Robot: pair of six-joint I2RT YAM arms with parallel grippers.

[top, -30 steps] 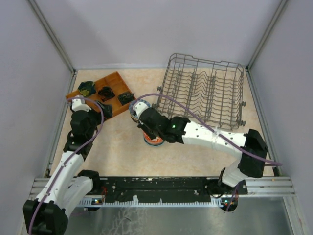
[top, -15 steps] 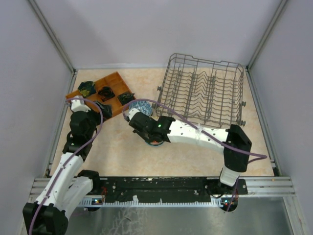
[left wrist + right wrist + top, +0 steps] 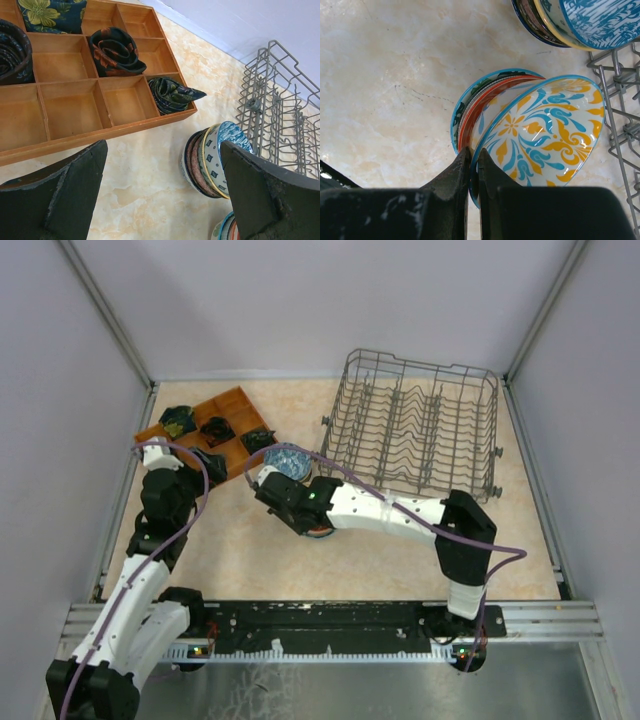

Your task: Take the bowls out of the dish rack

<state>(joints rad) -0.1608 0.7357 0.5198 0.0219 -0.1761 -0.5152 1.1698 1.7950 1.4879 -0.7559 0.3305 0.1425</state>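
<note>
My right gripper (image 3: 474, 170) is shut on the rim of an orange-blue swirl bowl (image 3: 545, 132), held tilted over a stack of bowls (image 3: 465, 110) on the table. From above, that stack (image 3: 318, 530) shows under the right arm's wrist. A second stack of bowls (image 3: 212, 157), blue-white one on top, stands beside the dish rack (image 3: 280, 110); it is the same stack of bowls (image 3: 288, 462) seen from above, left of the grey wire dish rack (image 3: 415, 425), which holds no bowls that I can see. My left gripper (image 3: 162, 192) is open, hovering over bare table near the wooden tray.
A brown wooden compartment tray (image 3: 215, 430) with dark rolled cloths sits at the back left; in the left wrist view the tray (image 3: 75, 107) fills the upper left. Grey walls enclose the table on three sides.
The right arm has come down, lowering the swirl bowl over the near stack. The left arm has barely moved.
</note>
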